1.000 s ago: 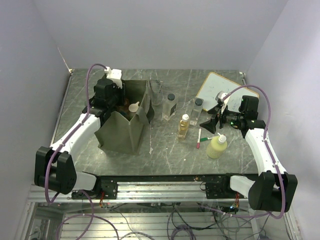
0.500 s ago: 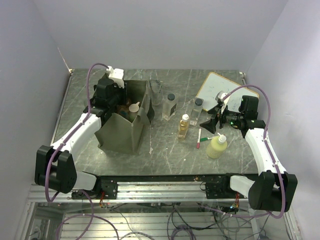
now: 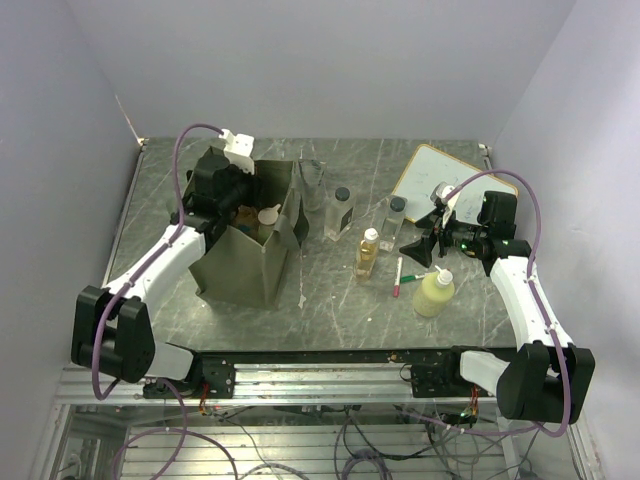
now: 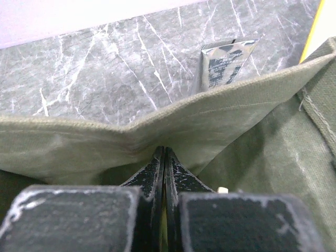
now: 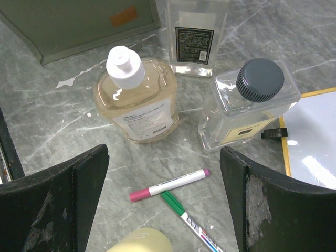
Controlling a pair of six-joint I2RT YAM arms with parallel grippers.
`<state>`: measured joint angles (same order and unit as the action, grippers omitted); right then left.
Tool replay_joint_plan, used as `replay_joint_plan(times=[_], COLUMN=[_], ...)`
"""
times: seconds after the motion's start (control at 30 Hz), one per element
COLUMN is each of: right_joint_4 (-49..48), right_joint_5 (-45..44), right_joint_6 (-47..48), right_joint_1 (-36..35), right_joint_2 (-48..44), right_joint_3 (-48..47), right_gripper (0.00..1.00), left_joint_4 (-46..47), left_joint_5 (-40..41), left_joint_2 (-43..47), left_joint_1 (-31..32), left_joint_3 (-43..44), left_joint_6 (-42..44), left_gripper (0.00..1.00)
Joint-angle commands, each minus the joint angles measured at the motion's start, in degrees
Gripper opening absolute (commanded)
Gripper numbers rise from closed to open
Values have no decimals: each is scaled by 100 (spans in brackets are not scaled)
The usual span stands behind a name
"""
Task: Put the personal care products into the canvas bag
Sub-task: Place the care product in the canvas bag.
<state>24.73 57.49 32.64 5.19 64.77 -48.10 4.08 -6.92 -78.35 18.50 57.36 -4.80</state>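
The olive canvas bag stands at the left with a white-capped bottle inside it. My left gripper is shut and dips into the bag's back left corner; in the left wrist view its tips face the bag's inner wall. A silver tube stands just to the right of the bag. Two clear dark-capped bottles, an amber bottle and a pale yellow bottle stand on the table. My right gripper is open and empty above two markers.
A whiteboard lies at the back right, next to the clear bottle. A pink marker and a green marker lie between the amber bottle and the yellow bottle. The bag's strap handles hang at its right side.
My left gripper has shifted slightly back and to the right over the bag. The right arm and the bottles on the table have not moved.
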Motion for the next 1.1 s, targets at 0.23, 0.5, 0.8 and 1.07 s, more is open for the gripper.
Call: replay_joint_plan(times=[0.23,0.5,0.8,1.07], right_joint_4=[-17,-16,-17,-6], right_joint_5=[-1,-2,24,46], right_joint_6=[102,95,84,76], right_joint_1=[39,35,35,35], right_joint_2=[32,27,1,-12], right_joint_3=[55,62,68,56], right_gripper=[87,87,87,87], left_joint_4=[401,298,-18,-334], left_joint_5=[-249,-112,-34,31], left_joint_2=[-112,22,93,238], left_joint_1=[48,48,48,46], left_joint_3=[-271,-223,68,335], left_joint_6=[549,752,929,1034], left_gripper=[7,21,46,60])
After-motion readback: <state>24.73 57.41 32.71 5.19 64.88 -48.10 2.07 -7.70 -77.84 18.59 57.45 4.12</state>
